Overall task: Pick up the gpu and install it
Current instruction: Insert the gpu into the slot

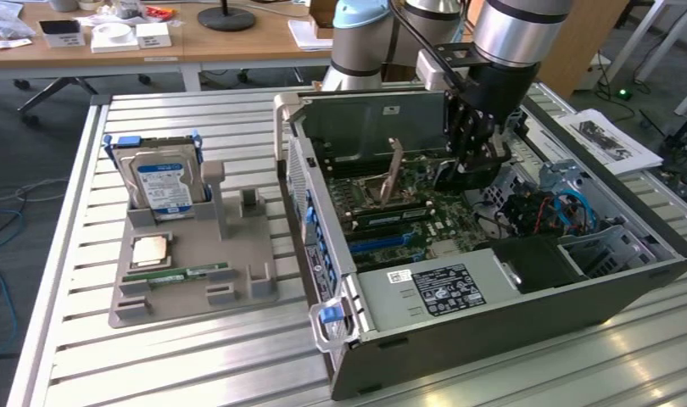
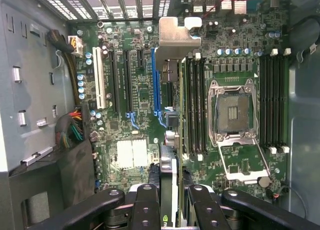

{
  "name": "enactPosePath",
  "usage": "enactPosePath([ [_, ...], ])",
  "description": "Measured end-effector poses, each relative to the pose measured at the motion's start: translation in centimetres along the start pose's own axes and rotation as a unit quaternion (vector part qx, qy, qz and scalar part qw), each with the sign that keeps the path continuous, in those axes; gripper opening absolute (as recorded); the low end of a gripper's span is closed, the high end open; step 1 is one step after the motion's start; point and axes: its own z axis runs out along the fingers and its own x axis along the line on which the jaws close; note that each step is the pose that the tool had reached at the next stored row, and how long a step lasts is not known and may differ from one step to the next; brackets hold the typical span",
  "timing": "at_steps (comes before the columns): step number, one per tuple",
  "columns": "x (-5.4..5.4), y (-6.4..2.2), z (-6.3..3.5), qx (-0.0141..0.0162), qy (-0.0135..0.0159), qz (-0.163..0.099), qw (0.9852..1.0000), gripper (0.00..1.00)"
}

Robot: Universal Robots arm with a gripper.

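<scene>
Gpu (image 2: 174, 39), one card, is clamped edge-on in the single pincer (image 2: 170, 191) over the motherboard (image 2: 120, 135) inside one open computer case (image 1: 491, 297). One hard drive (image 1: 163, 182) stands in one grey tray (image 1: 185, 298) on the slatted metal desk (image 1: 151, 365). Wooden desks (image 1: 208, 42) stand behind.

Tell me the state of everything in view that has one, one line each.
computer case: on its side, open
gpu: held on edge inside it
gripper: shut on the gpu
processor socket: open, empty
hard drive: upright in the gray holder
memory stick: on its long edge in the gray holder
</scene>
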Motion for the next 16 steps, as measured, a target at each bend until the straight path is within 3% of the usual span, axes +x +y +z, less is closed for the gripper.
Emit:
enactPosePath([
  [16, 0.1, 0.22, 2.5, 0.0, 0.0001, 0.0, 1.0, 0.27],
])
